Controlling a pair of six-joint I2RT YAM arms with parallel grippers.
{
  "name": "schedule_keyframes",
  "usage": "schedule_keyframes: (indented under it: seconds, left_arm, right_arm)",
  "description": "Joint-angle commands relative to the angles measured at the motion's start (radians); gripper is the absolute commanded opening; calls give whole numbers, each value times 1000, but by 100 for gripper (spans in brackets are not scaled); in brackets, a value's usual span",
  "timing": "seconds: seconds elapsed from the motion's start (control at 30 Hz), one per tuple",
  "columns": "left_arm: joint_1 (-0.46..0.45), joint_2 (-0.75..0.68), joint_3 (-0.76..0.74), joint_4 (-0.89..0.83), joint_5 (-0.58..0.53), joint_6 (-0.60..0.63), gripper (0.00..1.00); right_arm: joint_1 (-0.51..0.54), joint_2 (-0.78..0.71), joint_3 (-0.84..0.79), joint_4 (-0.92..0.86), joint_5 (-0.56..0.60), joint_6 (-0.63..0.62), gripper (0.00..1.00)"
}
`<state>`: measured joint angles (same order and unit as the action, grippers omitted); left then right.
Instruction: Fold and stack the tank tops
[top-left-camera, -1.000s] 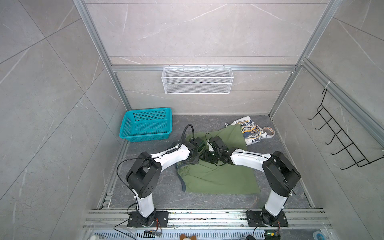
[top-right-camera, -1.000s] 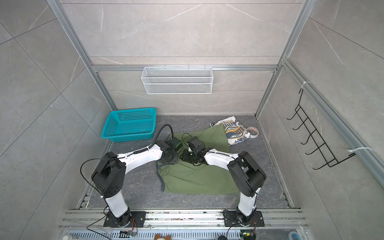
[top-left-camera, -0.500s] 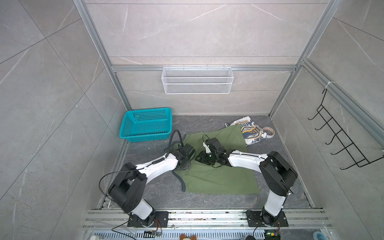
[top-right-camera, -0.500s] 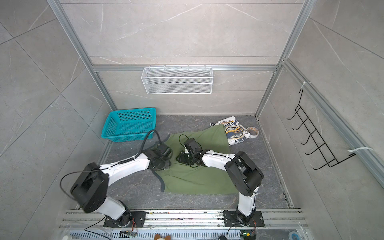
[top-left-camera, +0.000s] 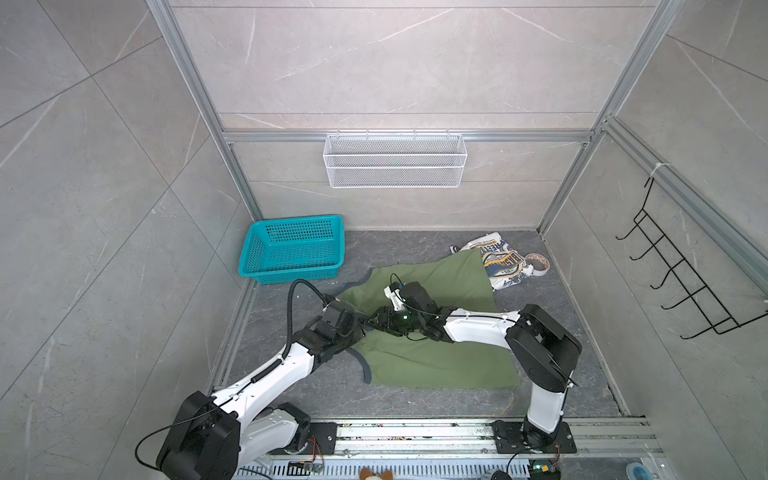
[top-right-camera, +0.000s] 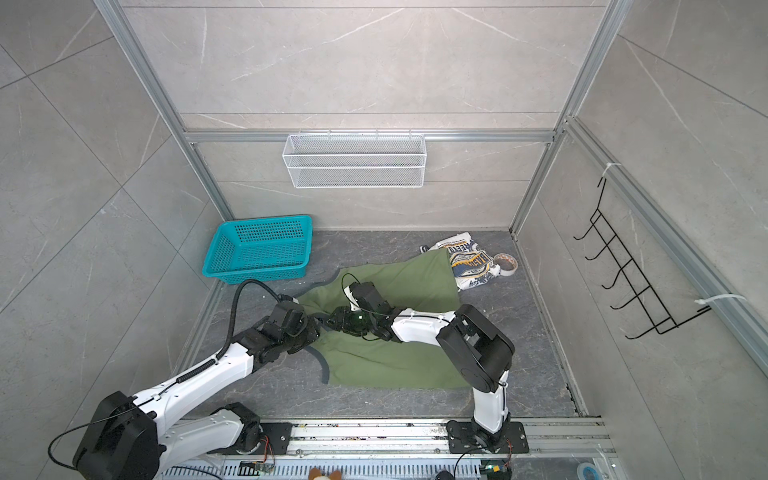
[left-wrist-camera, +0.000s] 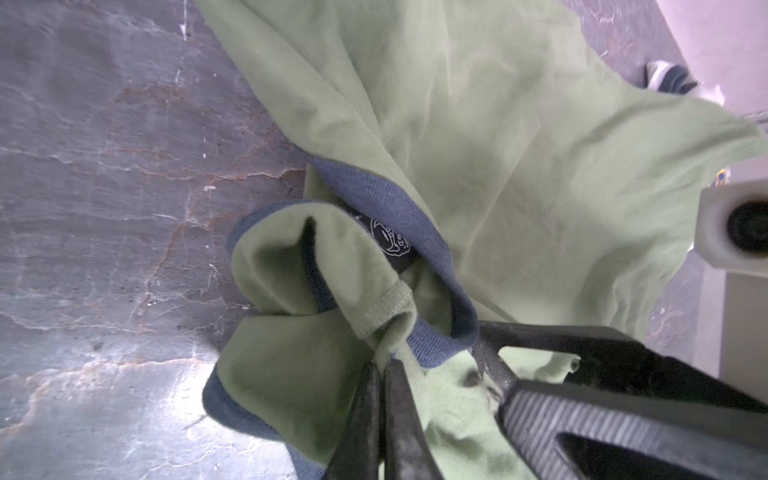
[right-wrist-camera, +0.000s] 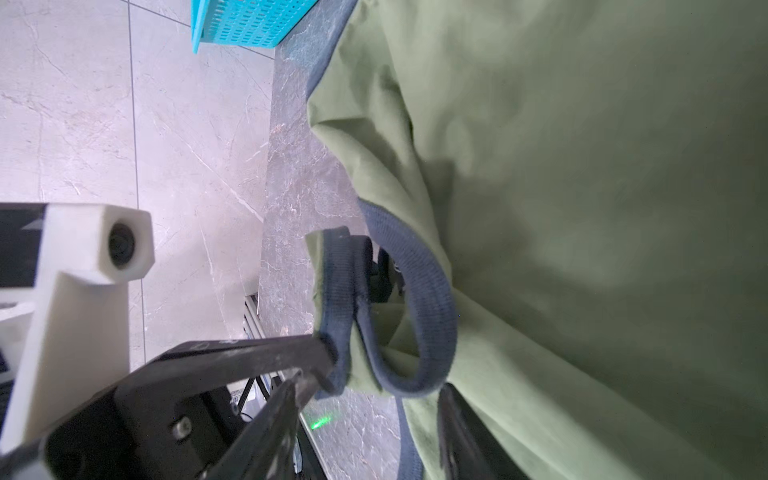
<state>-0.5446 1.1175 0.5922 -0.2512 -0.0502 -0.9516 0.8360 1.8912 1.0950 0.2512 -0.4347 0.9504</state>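
At the middle of the desk (top-left-camera: 582, 299), the left gripper (left-wrist-camera: 382, 370) pinched the grey trim (left-wrist-camera: 432, 332) of the olive tank top (top-left-camera: 415, 365), the right gripper (right-wrist-camera: 386, 372) stood spread around that trim, and the white tank top (top-left-camera: 503, 266) lay at the far right corner.

A tank top (top-left-camera: 436, 357) lies spread mid-surface (top-left-camera: 311, 386); the left end effector (top-left-camera: 363, 326) and right end effector (top-left-camera: 376, 322) meet at its left edge. Behind it on the right, a second top (top-left-camera: 503, 266) lies partly under its far corner, with a tape roll (top-left-camera: 538, 264) just right of that. A basket (top-left-camera: 293, 249) sits back left.
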Motion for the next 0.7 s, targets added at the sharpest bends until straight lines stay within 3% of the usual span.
schedule_keyframes:
  seconds: [0.0, 0.37, 0.67]
  left_arm:
    - [10, -37, -1, 50, 42, -25, 0]
    - [14, -63, -31, 44, 50, -31, 0]
    - [18, -86, -32, -40, 14, -4, 4]
  right_arm:
    - [7, 51, 41, -42, 18, 2, 53]
    - [17, 106, 124, -101, 12, -14, 44]
    - [25, 83, 125, -156, 84, -39, 7]
